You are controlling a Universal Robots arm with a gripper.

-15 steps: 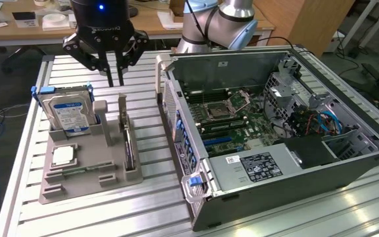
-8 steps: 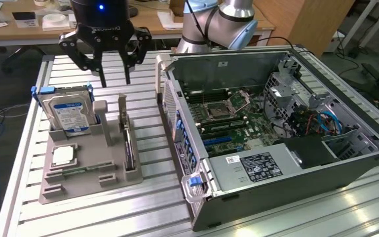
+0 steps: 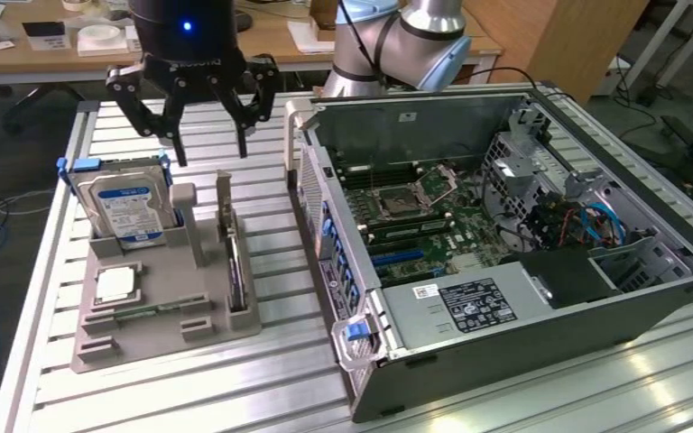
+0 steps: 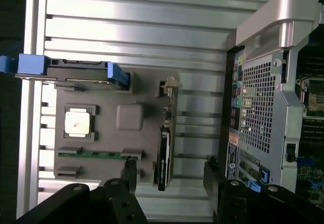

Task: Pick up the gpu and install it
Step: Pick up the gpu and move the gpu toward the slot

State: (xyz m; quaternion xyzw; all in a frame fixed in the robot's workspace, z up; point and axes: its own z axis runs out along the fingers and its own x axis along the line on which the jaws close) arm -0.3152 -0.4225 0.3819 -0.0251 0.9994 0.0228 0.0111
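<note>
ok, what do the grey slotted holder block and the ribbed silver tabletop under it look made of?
Grey slotted holder block: looks like matte plastic, moulded or printed. It is a uniform dull grey with no glare and soft edges. The process can't be told from its look.
Ribbed silver tabletop: looks like bare aluminium profile, going by the bright streaky reflections and straight parallel grooves.

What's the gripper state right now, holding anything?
Gripper: open, holding nothing, hovering above the grey holder where the gpu stands on edge.
</note>
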